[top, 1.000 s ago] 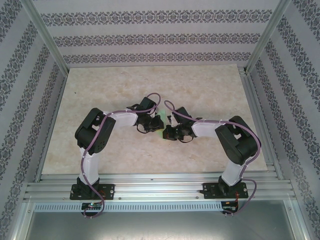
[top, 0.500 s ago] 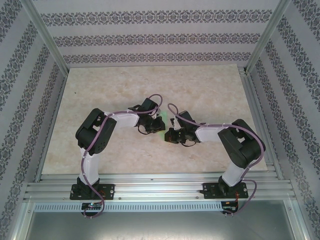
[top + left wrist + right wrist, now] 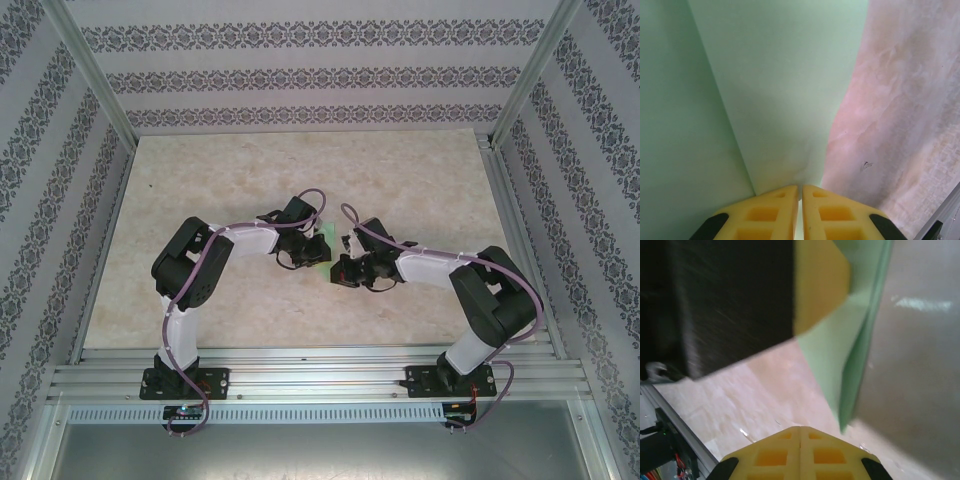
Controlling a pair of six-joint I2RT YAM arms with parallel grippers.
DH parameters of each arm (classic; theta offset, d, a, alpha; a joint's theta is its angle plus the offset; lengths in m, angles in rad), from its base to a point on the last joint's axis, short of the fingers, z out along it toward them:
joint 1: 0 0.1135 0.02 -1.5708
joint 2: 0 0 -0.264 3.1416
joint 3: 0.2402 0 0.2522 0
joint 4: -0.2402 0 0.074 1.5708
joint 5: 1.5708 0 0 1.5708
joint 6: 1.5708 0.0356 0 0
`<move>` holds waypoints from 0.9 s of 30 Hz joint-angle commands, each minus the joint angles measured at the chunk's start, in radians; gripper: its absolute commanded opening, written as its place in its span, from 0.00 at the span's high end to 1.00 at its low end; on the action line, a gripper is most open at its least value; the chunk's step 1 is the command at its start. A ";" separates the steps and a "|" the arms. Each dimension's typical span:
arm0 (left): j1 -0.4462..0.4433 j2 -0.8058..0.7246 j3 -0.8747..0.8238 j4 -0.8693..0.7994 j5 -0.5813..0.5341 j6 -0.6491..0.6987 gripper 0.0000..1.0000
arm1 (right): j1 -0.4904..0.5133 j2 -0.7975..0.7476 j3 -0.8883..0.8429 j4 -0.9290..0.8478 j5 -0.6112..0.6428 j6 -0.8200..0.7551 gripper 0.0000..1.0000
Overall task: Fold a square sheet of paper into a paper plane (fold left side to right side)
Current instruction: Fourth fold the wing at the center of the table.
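Matte green paper plane (image 3: 780, 90) (sharply creased), smooth marbled table (image 3: 900, 125)

The left gripper (image 3: 801, 189) pinches the creased green paper plane (image 3: 785, 90).

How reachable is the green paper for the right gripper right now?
Likely yes: the paper sits just ahead of the shut right gripper, nothing between; the left gripper pinches it.
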 commanded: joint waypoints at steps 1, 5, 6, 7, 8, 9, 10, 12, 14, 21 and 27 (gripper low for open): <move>-0.003 0.051 -0.026 -0.078 -0.071 0.016 0.86 | -0.011 0.025 0.040 0.085 -0.007 0.034 0.99; -0.002 0.051 -0.025 -0.078 -0.071 0.018 0.86 | -0.015 0.082 0.065 0.104 0.051 0.023 0.99; -0.003 0.051 -0.025 -0.078 -0.070 0.017 0.86 | -0.018 0.095 0.072 0.107 0.058 0.021 0.99; -0.002 0.051 -0.025 -0.078 -0.070 0.018 0.86 | -0.019 0.107 0.076 0.109 0.060 0.020 1.00; -0.002 0.051 -0.025 -0.078 -0.070 0.017 0.86 | -0.020 0.119 0.078 0.107 0.067 0.019 1.00; -0.002 0.049 -0.025 -0.080 -0.070 0.017 0.86 | -0.021 0.129 0.079 0.104 0.070 0.017 1.00; -0.002 0.049 -0.025 -0.081 -0.069 0.019 0.86 | -0.020 0.135 0.077 0.102 0.076 0.015 1.00; -0.003 0.048 -0.025 -0.081 -0.072 0.020 0.86 | -0.021 0.144 0.067 0.092 0.093 0.013 1.00; -0.003 0.048 -0.025 -0.081 -0.071 0.018 0.86 | -0.021 0.154 0.057 0.078 0.105 0.013 1.00; 0.004 0.039 -0.013 -0.084 -0.069 0.021 0.84 | -0.022 0.172 0.023 -0.042 0.138 0.006 1.00; 0.047 0.042 0.038 -0.103 -0.075 0.050 0.81 | -0.015 0.164 -0.018 -0.135 0.158 0.001 1.00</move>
